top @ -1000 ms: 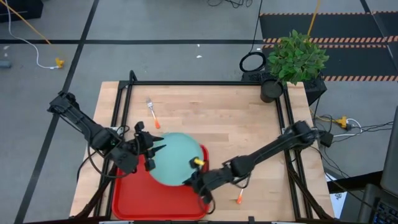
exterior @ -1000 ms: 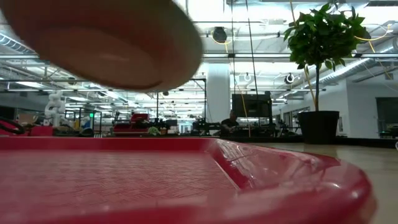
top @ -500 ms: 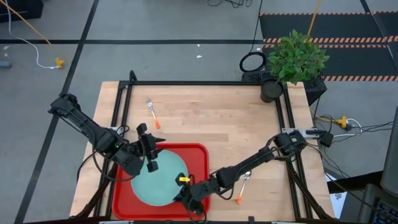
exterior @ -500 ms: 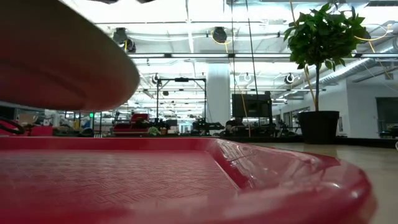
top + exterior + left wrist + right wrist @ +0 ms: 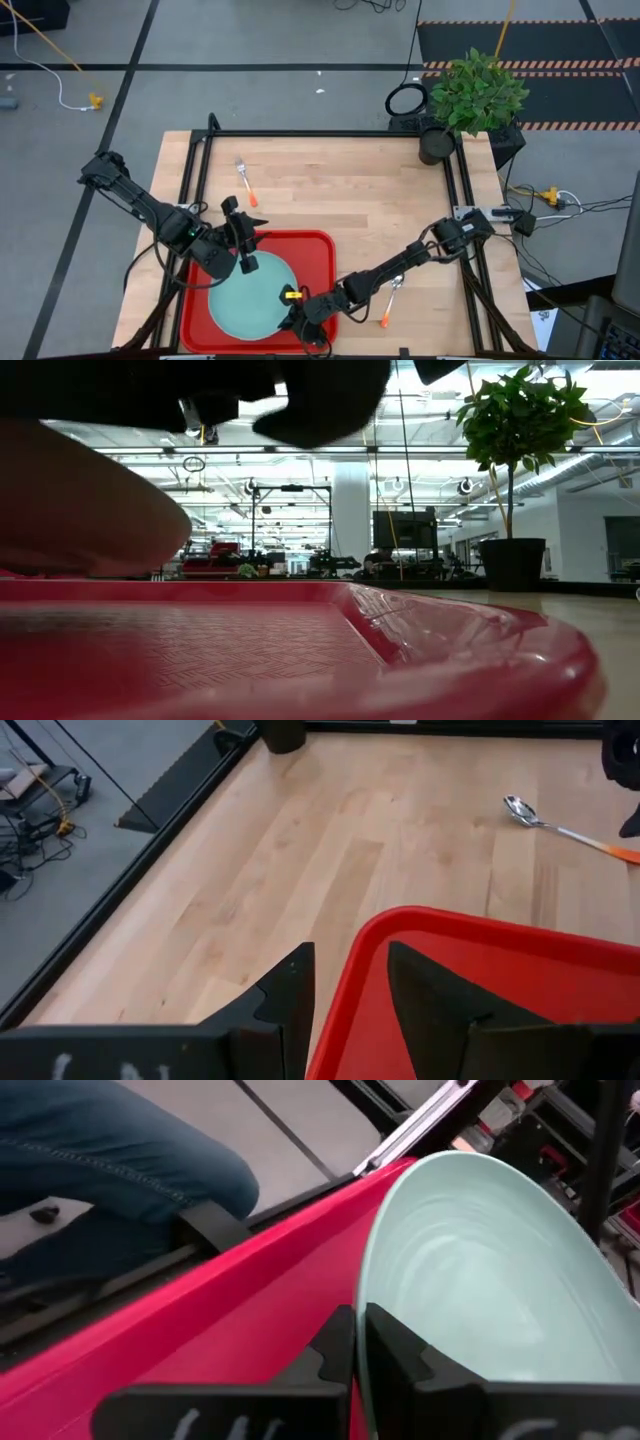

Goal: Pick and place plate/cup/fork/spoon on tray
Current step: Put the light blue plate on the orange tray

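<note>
Wooden tabletop (image 5: 370,200) is carrying the red tray (image 5: 320,250) at its 7 o'clock corner, and the pale teal plate (image 5: 245,300) is sitting over the tray. At the plate's 4 o'clock rim the right gripper (image 5: 358,1342) is pinching the plate's edge. At 12 o'clock the left gripper (image 5: 345,982) is hanging with fingers parted over the tray rim. Off the tray, the fork (image 5: 245,182) is lying at 12 o'clock and the spoon (image 5: 560,825) at 3 o'clock.

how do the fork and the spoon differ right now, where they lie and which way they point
The fork lies at the table's far left, beyond the tray; the spoon lies near the front, right of the tray. The fork's tines point away from the tray with its handle toward it; the spoon's bowl lies farther back than its handle. Both have orange handles, rest on bare wood, and neither is held by a hand.
</note>
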Action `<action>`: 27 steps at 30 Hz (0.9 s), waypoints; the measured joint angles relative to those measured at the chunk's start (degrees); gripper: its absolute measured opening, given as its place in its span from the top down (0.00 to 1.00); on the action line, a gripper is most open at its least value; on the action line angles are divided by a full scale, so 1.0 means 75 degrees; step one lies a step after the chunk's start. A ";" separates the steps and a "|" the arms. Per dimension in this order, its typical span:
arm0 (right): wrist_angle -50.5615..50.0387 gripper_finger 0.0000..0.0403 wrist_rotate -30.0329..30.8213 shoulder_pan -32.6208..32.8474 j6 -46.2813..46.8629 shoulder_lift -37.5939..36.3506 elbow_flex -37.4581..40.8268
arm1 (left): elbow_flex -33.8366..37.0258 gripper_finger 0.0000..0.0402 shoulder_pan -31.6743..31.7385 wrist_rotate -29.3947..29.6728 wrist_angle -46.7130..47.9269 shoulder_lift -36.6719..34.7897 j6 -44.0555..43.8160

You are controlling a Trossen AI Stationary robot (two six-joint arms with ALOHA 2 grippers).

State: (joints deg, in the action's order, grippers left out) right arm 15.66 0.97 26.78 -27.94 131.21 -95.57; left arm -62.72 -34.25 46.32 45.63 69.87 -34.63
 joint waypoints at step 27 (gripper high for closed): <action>0.0392 0.99 0.0052 -0.0229 -0.0178 0.0629 0.0067 | -0.0003 0.67 0.0220 -0.0054 -0.0083 0.0006 0.0000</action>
State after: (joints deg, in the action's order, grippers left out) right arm 18.60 1.36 25.06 -29.28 135.93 -95.07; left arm -62.74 -32.60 45.91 45.00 69.91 -34.63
